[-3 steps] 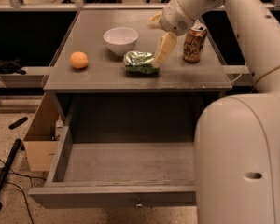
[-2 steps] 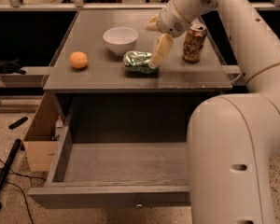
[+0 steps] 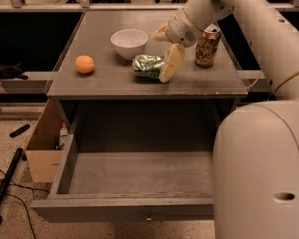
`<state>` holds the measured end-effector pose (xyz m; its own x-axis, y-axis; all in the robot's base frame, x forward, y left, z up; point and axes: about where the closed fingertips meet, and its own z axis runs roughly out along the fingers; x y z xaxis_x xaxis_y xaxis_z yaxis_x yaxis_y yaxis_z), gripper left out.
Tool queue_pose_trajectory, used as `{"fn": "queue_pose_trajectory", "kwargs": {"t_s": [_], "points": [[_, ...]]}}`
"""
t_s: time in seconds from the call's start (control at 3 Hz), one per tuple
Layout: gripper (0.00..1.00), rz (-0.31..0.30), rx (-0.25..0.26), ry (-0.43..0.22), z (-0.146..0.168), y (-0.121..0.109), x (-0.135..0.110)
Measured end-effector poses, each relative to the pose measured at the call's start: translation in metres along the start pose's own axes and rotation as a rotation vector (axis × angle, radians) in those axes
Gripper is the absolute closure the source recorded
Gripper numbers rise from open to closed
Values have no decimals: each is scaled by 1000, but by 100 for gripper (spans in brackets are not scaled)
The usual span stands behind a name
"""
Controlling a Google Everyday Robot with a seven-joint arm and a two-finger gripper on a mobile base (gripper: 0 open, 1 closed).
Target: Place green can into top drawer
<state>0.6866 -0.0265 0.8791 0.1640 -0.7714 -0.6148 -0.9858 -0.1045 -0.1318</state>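
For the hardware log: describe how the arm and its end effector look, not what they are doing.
The arm is clad in smooth, rounded off-white shells, with small dark dots along one link and an oval slot in the big near shell. The end effector, beside the green can on the tabletop, has pale cream-yellow, paddle-shaped fingers.

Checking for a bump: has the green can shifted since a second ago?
No. The green can sits unchanged beside the white bowl; the end effector is at its right end.
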Motion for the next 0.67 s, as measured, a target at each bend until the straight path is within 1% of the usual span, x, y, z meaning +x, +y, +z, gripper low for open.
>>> {"fn": "queue_pose_trajectory", "kwargs": {"t_s": [0.67], "points": [[0,41,-8,6,15,-7,18]]}}
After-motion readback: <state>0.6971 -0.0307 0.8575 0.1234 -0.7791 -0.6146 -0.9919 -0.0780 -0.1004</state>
